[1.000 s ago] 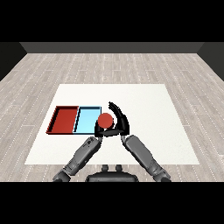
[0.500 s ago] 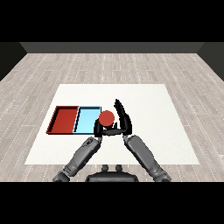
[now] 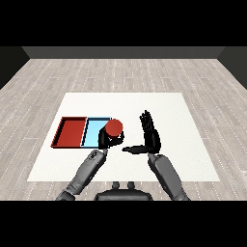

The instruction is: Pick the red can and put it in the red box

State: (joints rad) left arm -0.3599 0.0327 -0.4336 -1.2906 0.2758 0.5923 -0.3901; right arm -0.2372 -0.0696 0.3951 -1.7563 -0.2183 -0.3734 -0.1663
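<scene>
Fingers of my left hand (image 3: 107, 140) were curled round the red can (image 3: 114, 128), a smooth cylinder whose flat round top faced up toward my head. The can sat in that hand's grasp, its top showing above my dark fingers. It was at the right-hand edge of the light blue tray (image 3: 94, 130), though I could not tell whether it was resting on anything or lifted.

My right hand (image 3: 150, 135) stood just to the right of the can, apart from it, holding nothing. Its fingers were straight and pointed away from me across the worktop (image 3: 164, 106), with the thumb stuck out sideways toward my left hand. The gap between that thumb's tip and my left hand was small, but they did not touch.

To the left of my left hand lay the two shallow rectangular trays, side by side and touching along one long wall. The light blue one was nearer my hand; the red tray (image 3: 71, 132) was beyond it, farther left, with a flat matt floor and a low darker rim. The worktop under everything was plain white and smooth. Around it ran a floor (image 3: 125, 72) of pale grey wooden planks with visible grain.
</scene>
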